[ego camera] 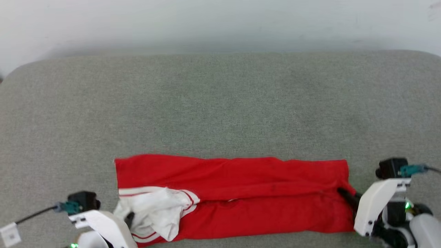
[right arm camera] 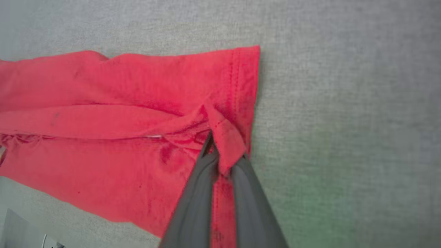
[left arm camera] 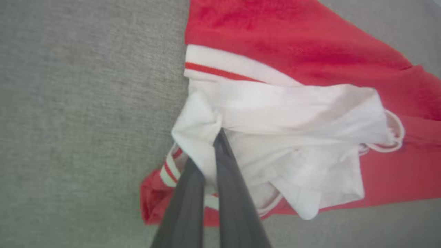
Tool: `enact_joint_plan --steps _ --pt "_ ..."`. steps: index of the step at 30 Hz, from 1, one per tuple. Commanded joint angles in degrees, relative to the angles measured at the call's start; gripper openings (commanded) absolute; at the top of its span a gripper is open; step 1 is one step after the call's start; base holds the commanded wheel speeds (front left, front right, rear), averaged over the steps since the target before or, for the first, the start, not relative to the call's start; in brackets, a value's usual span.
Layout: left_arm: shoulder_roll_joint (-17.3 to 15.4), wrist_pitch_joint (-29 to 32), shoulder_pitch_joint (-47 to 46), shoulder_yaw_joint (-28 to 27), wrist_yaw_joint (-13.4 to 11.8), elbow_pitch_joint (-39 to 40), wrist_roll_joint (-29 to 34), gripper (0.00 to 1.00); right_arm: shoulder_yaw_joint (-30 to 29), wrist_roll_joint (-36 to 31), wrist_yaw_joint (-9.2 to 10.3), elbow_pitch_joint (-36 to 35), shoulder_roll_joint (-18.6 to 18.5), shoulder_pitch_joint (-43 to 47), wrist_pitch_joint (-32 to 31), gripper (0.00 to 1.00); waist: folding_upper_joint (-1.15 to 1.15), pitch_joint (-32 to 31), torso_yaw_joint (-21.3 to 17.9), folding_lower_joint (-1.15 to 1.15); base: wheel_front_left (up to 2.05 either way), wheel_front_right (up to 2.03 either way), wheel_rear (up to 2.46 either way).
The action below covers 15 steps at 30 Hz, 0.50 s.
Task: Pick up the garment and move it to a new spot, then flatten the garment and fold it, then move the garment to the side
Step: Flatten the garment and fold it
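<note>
head view has the garment (ego camera: 241, 193) lying as a long red band on the grey cushion (ego camera: 220, 103), stretched between the two sets of fingers. the left gripper (left arm camera: 208, 151) is clamped on a bunch of white sleeve cloth, with the striped trim just beyond its tips. the right gripper (right arm camera: 224, 155) pinches a folded corner of red hem. gripping both ends probably serves to pull the band taut for folding, though how many layers each pinch takes is hard to see.
</note>
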<state>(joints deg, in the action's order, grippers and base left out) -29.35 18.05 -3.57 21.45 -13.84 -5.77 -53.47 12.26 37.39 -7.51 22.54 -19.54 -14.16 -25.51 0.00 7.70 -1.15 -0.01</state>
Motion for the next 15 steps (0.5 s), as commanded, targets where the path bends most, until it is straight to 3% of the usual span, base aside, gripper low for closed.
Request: enact_joint_plan --steps 1,7,11,15 --pt "1.52 -0.53 1.16 0.49 0.47 -1.00 -0.78 1.00 -0.31 -0.18 0.03 0.28 0.64 2.02 1.01 1.00 0.00 -0.08 0.09 0.01 0.00 0.00 0.00" --pt "3.20 -6.32 2.50 0.11 1.66 -4.19 0.59 1.00 -1.14 -1.05 0.04 -0.48 2.04 6.05 5.05 1.00 0.00 -1.24 -0.54 0.01 0.00 0.00 0.00" --pt "3.58 -12.56 1.96 -0.82 2.43 -3.25 2.77 1.00 -2.06 -1.55 0.03 -4.87 1.79 8.28 8.03 1.00 0.00 -2.51 -1.22 0.01 0.00 0.00 0.00" --pt "3.46 -18.57 1.25 -1.38 1.33 1.21 6.45 1.00 -5.16 -2.76 0.03 -12.21 0.46 10.28 7.72 1.00 0.00 -3.88 -2.05 0.01 0.00 0.00 0.00"
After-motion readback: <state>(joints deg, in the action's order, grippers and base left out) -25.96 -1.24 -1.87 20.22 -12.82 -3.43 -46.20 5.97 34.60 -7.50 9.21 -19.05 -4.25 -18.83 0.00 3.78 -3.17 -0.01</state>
